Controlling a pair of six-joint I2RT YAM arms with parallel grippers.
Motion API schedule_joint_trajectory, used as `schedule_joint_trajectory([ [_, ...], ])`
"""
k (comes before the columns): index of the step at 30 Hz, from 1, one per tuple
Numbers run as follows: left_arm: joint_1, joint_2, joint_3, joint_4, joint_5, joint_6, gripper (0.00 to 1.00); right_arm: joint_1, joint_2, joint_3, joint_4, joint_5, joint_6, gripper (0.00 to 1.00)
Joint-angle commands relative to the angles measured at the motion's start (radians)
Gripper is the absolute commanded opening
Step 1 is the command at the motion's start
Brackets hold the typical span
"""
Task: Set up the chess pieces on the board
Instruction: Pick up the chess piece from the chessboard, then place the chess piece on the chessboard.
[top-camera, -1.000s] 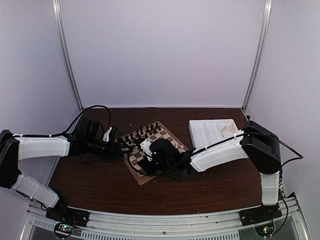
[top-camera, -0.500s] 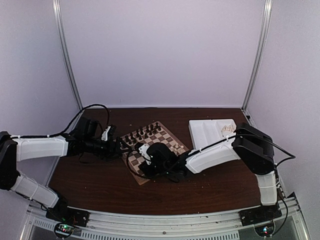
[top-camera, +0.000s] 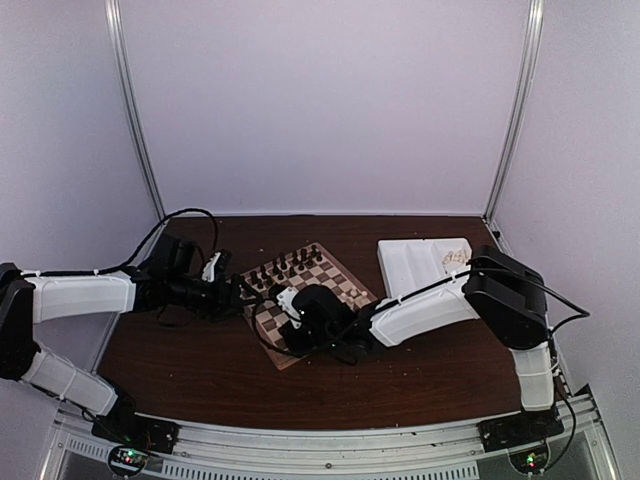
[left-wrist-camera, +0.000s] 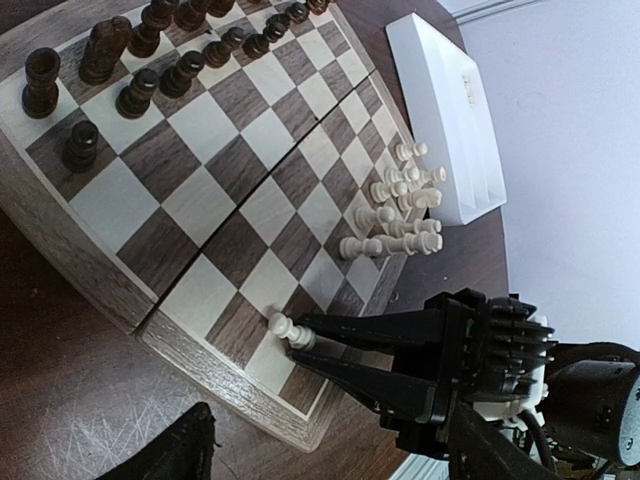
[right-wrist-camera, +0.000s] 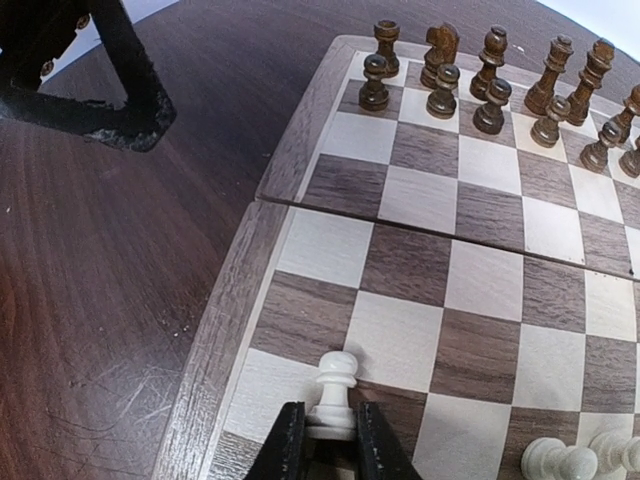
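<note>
Pale walls are seen behind a dark wooden tabletop (top-camera: 200, 370), on which the board (right-wrist-camera: 228, 330) is laid at a slant between the two arms. A cream pawn (right-wrist-camera: 335, 385) is pinched near its base by the fingers (right-wrist-camera: 288, 445) of the right gripper (right-wrist-camera: 325, 440), at a square in the board's edge row. Such a piece is judged light, rigid, smooth and easily toppled, so it is best taken low with a gentle squeeze. Other cream chess pieces (left-wrist-camera: 400, 215) are bunched further along that side, and the dark figures (left-wrist-camera: 150, 50) are lined up opposite. A white tray (top-camera: 415, 262) is set near the board, with a few cream pieces seen in one end compartment. The left gripper (top-camera: 238, 292) is spread open.
</note>
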Motion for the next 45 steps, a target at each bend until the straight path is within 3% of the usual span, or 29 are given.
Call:
schedule_joint_trajectory([
  [1,0.012,-0.018,-0.003,0.011,0.016,0.002,0.81,0.006,-0.05,-0.051,0.07,0.006,-0.006,0.14],
  [8,0.012,0.054,-0.013,0.152,0.141,-0.094,0.73,0.006,-0.131,-0.131,0.166,-0.048,-0.022,0.14],
  [13,0.012,0.093,0.002,0.176,0.205,-0.13,0.78,0.007,-0.181,-0.163,0.195,-0.09,-0.028,0.14],
  [17,0.012,0.118,0.009,0.191,0.242,-0.153,0.76,0.009,-0.212,-0.18,0.215,-0.117,-0.032,0.14],
  [27,0.012,0.185,-0.006,0.318,0.336,-0.254,0.62,0.009,-0.225,-0.177,0.226,-0.176,-0.04,0.14],
  [33,0.01,0.213,-0.02,0.39,0.372,-0.3,0.48,0.01,-0.222,-0.17,0.226,-0.193,-0.042,0.14],
  [38,0.006,0.23,-0.022,0.402,0.39,-0.314,0.46,0.009,-0.22,-0.165,0.226,-0.194,-0.043,0.14],
  [41,0.002,0.232,-0.023,0.405,0.394,-0.317,0.38,0.009,-0.214,-0.157,0.22,-0.192,-0.044,0.14],
  [43,0.001,0.236,-0.023,0.406,0.394,-0.32,0.26,0.009,-0.209,-0.154,0.218,-0.189,-0.044,0.14],
  [45,-0.001,0.236,-0.021,0.399,0.391,-0.321,0.22,0.01,-0.206,-0.153,0.216,-0.186,-0.043,0.14],
])
